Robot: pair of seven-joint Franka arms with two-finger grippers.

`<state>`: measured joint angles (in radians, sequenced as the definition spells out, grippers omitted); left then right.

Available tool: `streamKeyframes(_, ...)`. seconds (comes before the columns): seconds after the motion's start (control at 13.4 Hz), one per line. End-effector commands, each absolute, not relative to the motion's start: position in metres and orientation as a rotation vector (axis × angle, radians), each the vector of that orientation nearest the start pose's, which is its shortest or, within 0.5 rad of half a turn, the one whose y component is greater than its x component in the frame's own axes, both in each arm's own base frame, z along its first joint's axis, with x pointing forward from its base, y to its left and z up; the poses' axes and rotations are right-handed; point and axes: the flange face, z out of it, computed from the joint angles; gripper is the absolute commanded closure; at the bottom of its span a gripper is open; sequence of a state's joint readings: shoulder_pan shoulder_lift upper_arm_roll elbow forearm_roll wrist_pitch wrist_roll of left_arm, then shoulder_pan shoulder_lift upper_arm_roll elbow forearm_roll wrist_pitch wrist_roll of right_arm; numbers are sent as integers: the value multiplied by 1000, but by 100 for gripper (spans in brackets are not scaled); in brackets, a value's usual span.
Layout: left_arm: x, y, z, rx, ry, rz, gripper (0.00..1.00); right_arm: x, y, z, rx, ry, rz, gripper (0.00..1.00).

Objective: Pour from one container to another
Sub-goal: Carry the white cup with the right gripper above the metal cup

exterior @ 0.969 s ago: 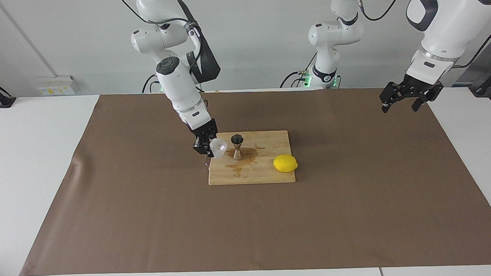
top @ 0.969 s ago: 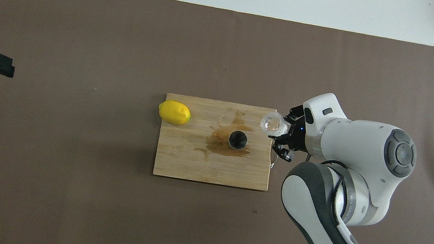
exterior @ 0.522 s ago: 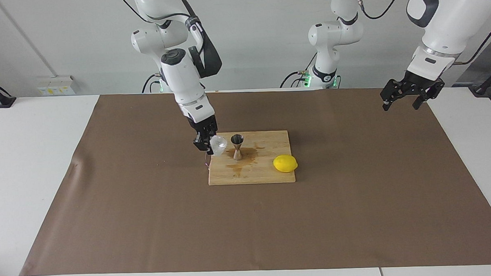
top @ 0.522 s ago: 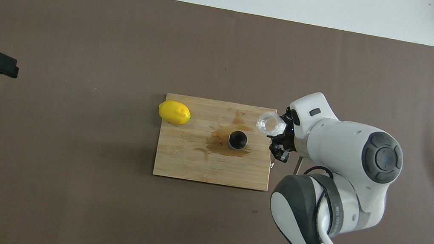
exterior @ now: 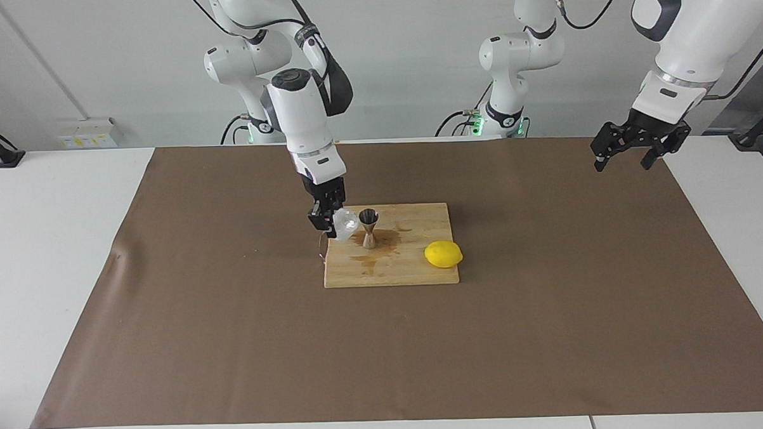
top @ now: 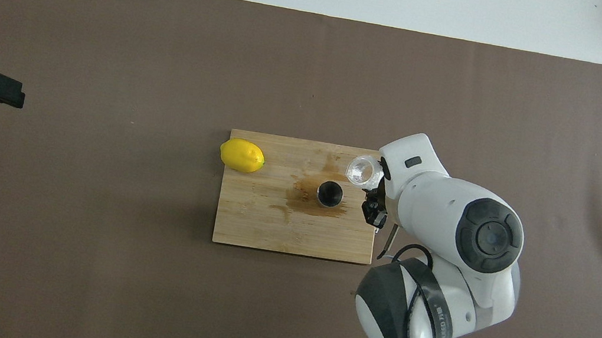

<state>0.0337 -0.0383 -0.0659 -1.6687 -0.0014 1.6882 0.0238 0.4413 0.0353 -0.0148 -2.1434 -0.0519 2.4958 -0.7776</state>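
On the wooden cutting board [exterior: 415, 267] in the middle of the brown mat [exterior: 233, 321] we've got the little steel jigger [exterior: 369, 227], standing upright with a brownish wet stain [top: 306, 196] spread around its foot. We can look straight down into its dark top cone from the overhead view.

Over the board's edge toward the right arm's end, our right gripper [exterior: 328, 225] has its claw clamped onto the small bumpy glass tumbler [exterior: 344, 226]. The glass is up in the air and tipped, with its open mouth leaning toward the jigger, just beside the jigger's top rim. We can't tell whether the two touch. From overhead the tumbler [top: 362, 170] shows as a clear ring beside the jigger [top: 329, 193], with the right arm's big white wrist covering most of the claw.

A yellow lemon [exterior: 443, 254] lies on the board's corner toward the left arm's end, well apart from the jigger.

Our left gripper [exterior: 630, 150] waits up high over the mat's edge at its own end of the table, with the claw spread wide and nothing in it.
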Motion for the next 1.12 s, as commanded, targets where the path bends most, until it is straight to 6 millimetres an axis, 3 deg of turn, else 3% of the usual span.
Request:
streamKeyframes(0.0,546,-19,615,-3131,75,-94,0,508,254,423,-2660,-1853,-527,100)
streamKeyframes(0.45,546,-18,616,-3129,75,-101,0,500,269,422,-2738,-1912,-555,100)
streamKeyframes(1.04,546,-9,616,-3130,47,-94,0,486,275,420,-2697,-2183,-559,100)
